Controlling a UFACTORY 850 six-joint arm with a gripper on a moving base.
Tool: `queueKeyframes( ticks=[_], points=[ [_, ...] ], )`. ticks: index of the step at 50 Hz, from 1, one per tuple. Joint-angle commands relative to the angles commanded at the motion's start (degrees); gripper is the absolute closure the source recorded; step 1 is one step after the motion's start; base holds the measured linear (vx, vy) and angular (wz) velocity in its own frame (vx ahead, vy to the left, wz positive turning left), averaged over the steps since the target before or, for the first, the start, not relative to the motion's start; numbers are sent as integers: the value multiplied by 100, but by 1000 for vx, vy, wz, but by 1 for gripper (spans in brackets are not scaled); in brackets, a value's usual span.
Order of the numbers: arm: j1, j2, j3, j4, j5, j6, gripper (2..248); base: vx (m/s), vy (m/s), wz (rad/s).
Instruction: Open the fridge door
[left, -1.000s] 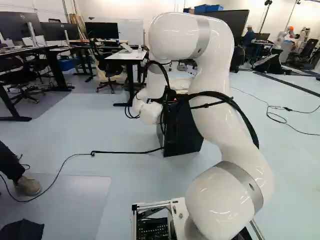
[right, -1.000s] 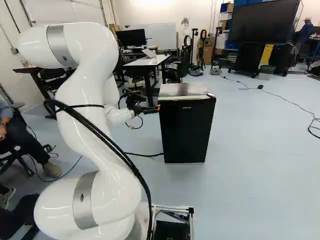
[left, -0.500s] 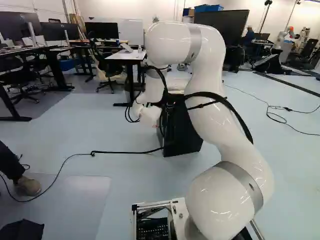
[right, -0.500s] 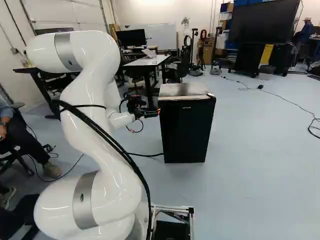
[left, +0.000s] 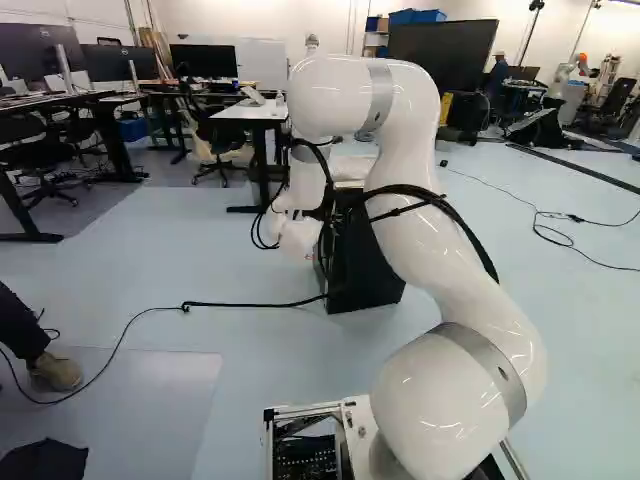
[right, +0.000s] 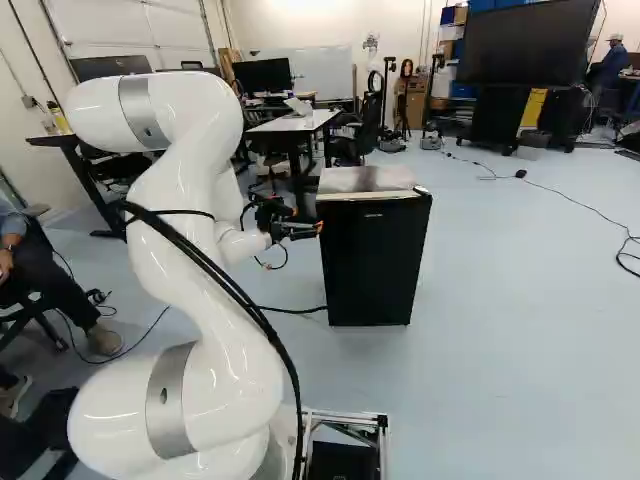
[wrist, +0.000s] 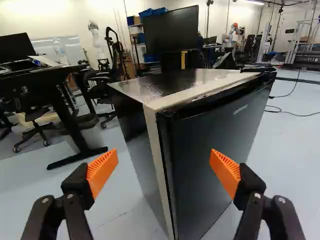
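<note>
At the fridge's upper left corner in the right base view is my gripper (right: 298, 229), its tips close to the door side; contact cannot be told there. The small black fridge (right: 375, 262) has a pale top, and its door looks closed. In the wrist view the gripper (wrist: 164, 171) is open, with orange pads (wrist: 102, 171) wide apart. Ahead, the fridge's near vertical edge rises between the fingers, the dark door (wrist: 215, 150) on one side and the side wall (wrist: 137, 150) on the other. The arm hides much of the fridge in the left base view.
A desk (left: 250, 112) with a chair stands beyond the fridge. A black cable (left: 240, 304) runs over the floor to the fridge. A seated person's leg and shoe (left: 55, 371) show at the left. Another robot (wrist: 233, 32) is far off.
My arm has sunk and folded back slightly, bringing the gripper a little lower beside the fridge's top corner. Fridge and base have stayed put.
</note>
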Motion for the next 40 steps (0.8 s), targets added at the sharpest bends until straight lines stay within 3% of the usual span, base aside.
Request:
queueKeyframes(
  ticks=[17,40],
  points=[
    [0,-1,0,6,8,-788,3,0,0,0],
    [0,-1,0,6,8,-854,3,0,0,0]
  ],
)
